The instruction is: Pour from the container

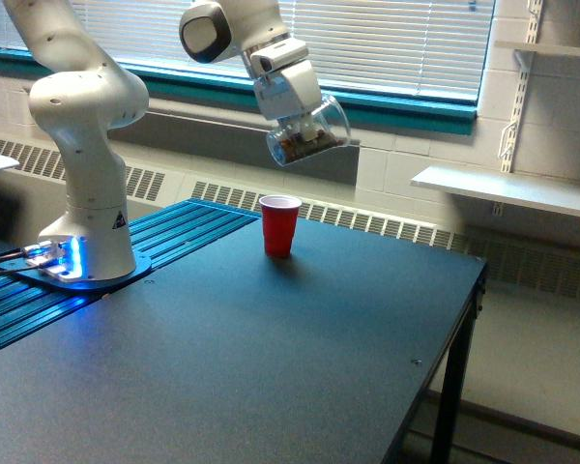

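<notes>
Overhead, against the window blinds (396,39), the white arm (87,126) is reaching across from its base (82,266), which is glowing blue at about nine o'clock on the dark table (271,367). Just beside the base, a blue ribbed panel (126,261) is running along the table's left side. A lone red cup (279,225) is standing upright toward twelve o'clock on the tabletop, mouth open. Nothing is standing between it and the load hanging above it. Behind the table a radiator grille (367,224) is lining the wall, and a white shelf (507,188) is jutting out at about two o'clock, well apart from the arm.

The gripper (292,121) is clenching the container (307,136), a clear cup, from above, its fingers pressing the cup's wall. The container is lying nearly on its side, tilted so that its wide rim is facing up toward two o'clock and its bottom is pointing down toward eight o'clock. Brown bits are sitting inside it against the lower wall near the bottom; what they are is too small to tell. The container is hanging in the air above the red cup, apart from it, with its bottom almost directly over the red cup's mouth and its body lying slightly toward the exterior view's right. No stream is showing between the two cups.
</notes>
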Action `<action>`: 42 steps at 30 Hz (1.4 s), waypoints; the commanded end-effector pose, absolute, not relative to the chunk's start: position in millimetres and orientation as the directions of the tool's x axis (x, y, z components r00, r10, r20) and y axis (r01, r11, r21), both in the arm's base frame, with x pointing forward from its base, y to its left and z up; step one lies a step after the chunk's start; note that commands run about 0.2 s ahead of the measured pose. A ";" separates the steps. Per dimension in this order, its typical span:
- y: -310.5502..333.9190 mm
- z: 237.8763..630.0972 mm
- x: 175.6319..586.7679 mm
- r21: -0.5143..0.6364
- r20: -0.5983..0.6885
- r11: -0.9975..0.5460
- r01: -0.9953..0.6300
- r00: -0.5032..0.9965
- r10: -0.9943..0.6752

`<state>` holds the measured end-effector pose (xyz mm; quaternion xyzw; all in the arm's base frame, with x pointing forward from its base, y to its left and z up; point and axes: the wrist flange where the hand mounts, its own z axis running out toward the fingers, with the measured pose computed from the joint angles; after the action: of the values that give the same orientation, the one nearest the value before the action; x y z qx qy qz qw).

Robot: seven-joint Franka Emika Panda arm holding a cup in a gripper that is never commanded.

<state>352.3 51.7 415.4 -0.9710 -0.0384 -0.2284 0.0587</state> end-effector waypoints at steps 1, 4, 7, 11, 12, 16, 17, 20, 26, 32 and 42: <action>63.1 413.9 337.7 -0.089 0.439 -0.989 0.119 0.896 0.068; 67.4 412.7 331.1 -0.081 0.436 -0.988 0.133 0.896 0.085; 70.5 411.7 326.0 -0.075 0.432 -0.987 0.144 0.896 0.098; 73.6 410.7 319.6 -0.063 0.425 -0.984 0.168 0.896 0.126; 74.0 410.6 318.1 -0.057 0.425 -0.983 0.175 0.895 0.135; 76.9 410.4 312.9 -0.048 0.421 -0.980 0.194 0.893 0.157; 77.5 410.0 311.7 -0.048 0.421 -0.979 0.197 0.893 0.159; 79.6 408.8 307.3 -0.043 0.417 -0.976 0.213 0.892 0.176; 81.1 406.6 299.8 -0.033 0.412 -0.970 0.243 0.887 0.208; 84.9 402.2 291.2 -0.030 0.402 -0.963 0.267 0.886 0.233; 95.3 405.2 282.6 -0.024 0.391 -0.947 0.319 0.875 0.285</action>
<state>292.3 90.7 416.8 -0.9677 -0.1309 -0.2102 0.0466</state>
